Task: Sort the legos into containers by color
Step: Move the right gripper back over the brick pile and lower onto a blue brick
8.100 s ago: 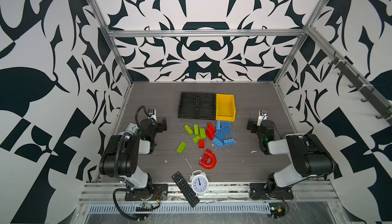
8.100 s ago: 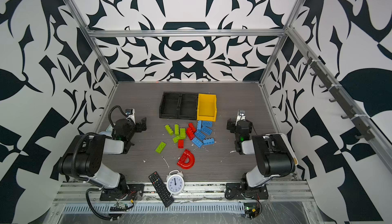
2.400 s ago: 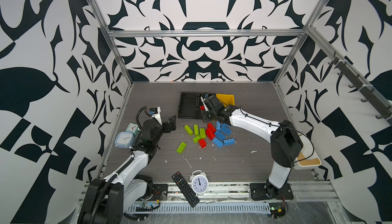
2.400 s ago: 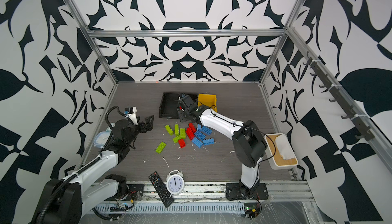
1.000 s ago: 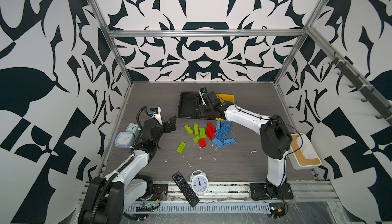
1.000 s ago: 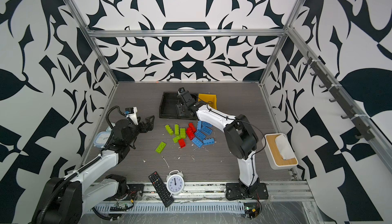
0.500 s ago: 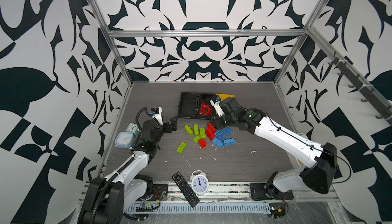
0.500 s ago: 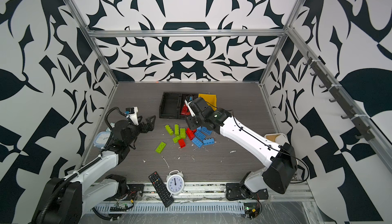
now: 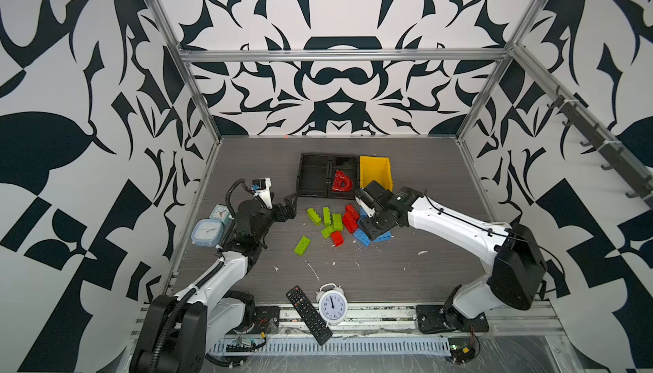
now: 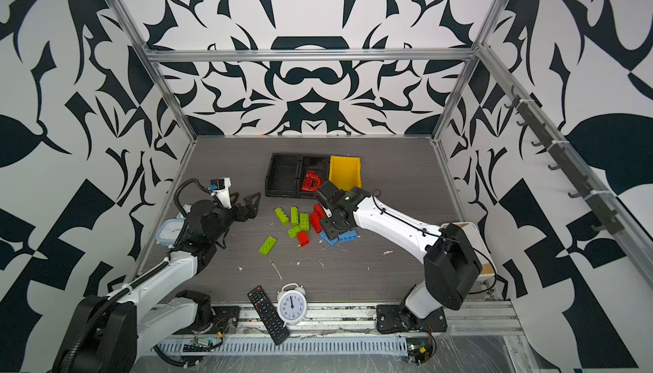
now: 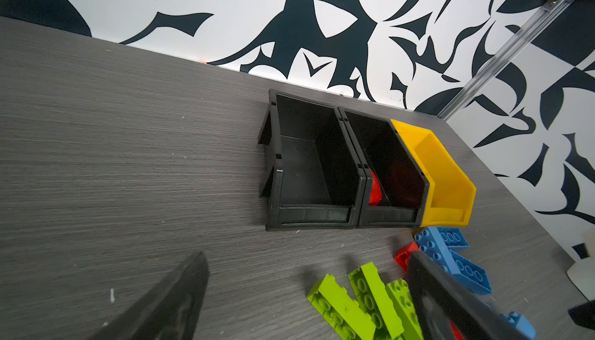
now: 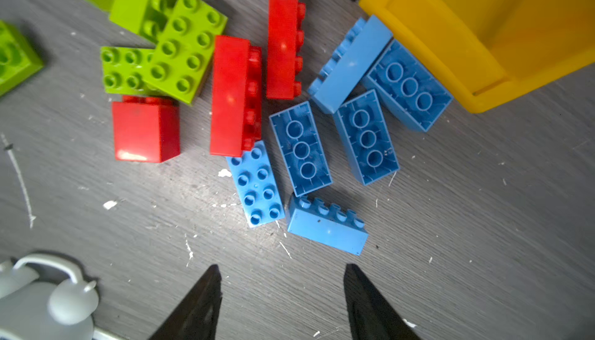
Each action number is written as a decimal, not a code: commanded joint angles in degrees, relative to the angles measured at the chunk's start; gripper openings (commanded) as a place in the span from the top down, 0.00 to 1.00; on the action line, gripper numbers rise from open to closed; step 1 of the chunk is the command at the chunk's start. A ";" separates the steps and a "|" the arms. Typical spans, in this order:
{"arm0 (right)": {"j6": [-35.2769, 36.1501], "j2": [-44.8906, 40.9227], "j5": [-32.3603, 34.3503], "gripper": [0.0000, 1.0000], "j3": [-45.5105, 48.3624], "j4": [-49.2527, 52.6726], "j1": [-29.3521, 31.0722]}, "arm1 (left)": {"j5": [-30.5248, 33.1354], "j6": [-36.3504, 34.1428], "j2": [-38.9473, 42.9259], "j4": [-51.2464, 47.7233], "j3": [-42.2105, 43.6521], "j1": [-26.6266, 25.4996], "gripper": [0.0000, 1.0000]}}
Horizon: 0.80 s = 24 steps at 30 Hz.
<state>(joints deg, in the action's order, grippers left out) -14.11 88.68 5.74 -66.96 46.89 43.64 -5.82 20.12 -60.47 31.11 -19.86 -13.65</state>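
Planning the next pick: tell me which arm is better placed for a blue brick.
Probably right. The right gripper hangs open over the blue bricks, beside the yellow bin; the left gripper, also open, sits across the green bricks from them.

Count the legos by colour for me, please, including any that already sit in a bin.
Green legos: 5
Red legos: 4, counting the arch in a black bin
Blue legos: 6
Total: 15
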 commanded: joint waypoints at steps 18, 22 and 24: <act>-9.62 -1.28 -1.01 0.32 12.35 -13.85 -6.25 | -1.76 0.49 -0.81 3.98 1.40 -0.15 0.01; -9.91 -0.55 -2.54 0.31 13.21 -16.35 -6.78 | -1.73 0.36 -1.23 3.88 1.26 -0.15 0.01; -10.05 -0.18 -3.24 0.31 13.58 -17.20 -7.16 | -1.72 0.36 -1.23 3.82 1.16 -0.15 0.01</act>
<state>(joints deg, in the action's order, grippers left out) -23.07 88.29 4.03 -54.13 32.32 36.84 -6.90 20.12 -61.47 33.39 -19.16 -13.65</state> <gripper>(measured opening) 0.690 0.992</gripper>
